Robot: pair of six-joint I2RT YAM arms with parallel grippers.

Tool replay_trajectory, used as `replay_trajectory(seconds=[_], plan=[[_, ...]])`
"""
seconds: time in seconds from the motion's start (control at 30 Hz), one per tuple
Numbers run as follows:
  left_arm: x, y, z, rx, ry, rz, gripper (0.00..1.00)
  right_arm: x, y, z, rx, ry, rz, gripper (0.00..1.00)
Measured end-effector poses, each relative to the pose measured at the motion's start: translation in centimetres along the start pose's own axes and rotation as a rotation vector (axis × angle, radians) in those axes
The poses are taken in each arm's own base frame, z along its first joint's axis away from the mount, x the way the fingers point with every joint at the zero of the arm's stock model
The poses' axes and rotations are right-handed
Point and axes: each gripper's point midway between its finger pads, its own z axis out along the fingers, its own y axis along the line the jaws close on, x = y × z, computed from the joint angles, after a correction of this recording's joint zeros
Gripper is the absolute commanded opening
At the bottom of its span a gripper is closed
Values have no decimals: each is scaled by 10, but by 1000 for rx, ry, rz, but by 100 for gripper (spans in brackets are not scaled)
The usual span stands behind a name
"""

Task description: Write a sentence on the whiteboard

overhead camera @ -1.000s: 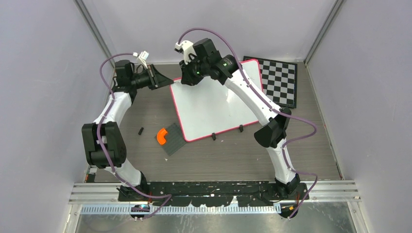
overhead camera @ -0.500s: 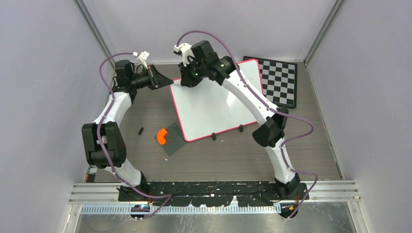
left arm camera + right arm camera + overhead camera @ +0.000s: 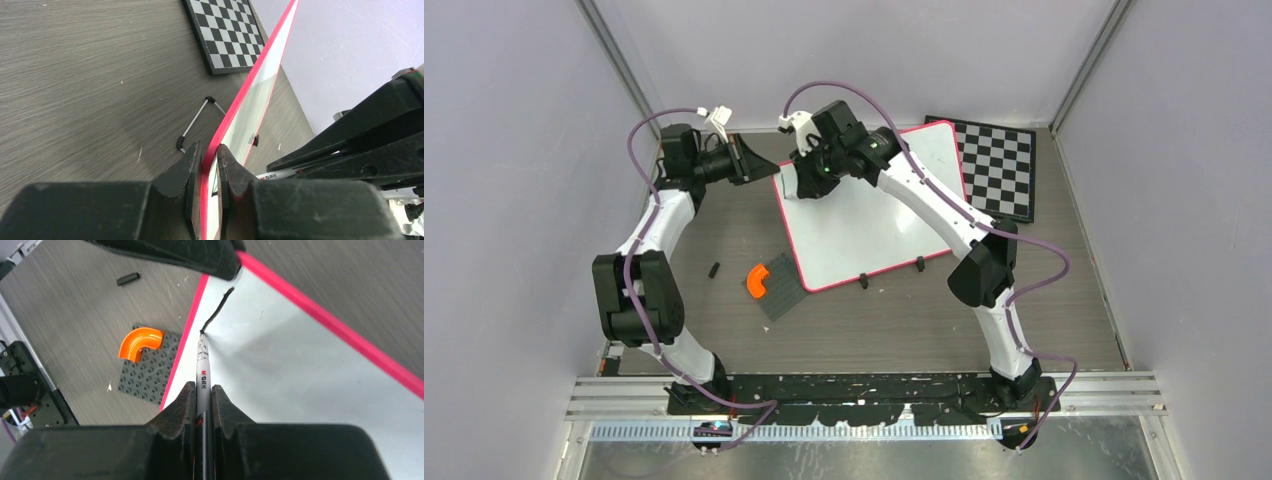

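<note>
The whiteboard [image 3: 864, 220] lies tilted on the table, white with a red-pink rim. My left gripper [image 3: 767, 169] is shut on the rim at its far left corner; in the left wrist view the fingers [image 3: 209, 150] pinch the red edge [image 3: 235, 107]. Over the same corner, my right gripper [image 3: 809, 180] is shut on a grey marker [image 3: 202, 371] whose tip touches the whiteboard [image 3: 300, 375]. Of the sentence, a short black stroke [image 3: 216, 312] shows, running from the tip toward the corner.
A black-and-white chessboard [image 3: 999, 165] lies at the far right, partly under the board. An orange curved piece [image 3: 758, 280] sits on a grey studded plate [image 3: 782, 288] at the board's near left. A small black cap [image 3: 714, 269] lies left of it. Walls close three sides.
My right gripper has slid the marker a little down and nearer over the board's corner, leaving the black stroke. The left gripper and the board have stayed put.
</note>
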Motion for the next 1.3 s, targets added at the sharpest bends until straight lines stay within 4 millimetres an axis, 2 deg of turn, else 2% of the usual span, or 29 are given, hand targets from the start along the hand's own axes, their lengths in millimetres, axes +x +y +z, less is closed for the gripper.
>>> replay_trajectory(seconds=[0.2,0.4,0.83,1.3], plan=[[0,0,0,0,0,3,0,13,5,2,-21,32,13,0],[0,-2,-1,2,-1,7,0,12,6,-1,-22,27,11,0],[0,-9,-2,13,0,15,0,-27,-2,-14,42,-92,-18,0],[0,-8,-2,8,-2,18,0,-35,-11,-17,98,-117,-16,0]])
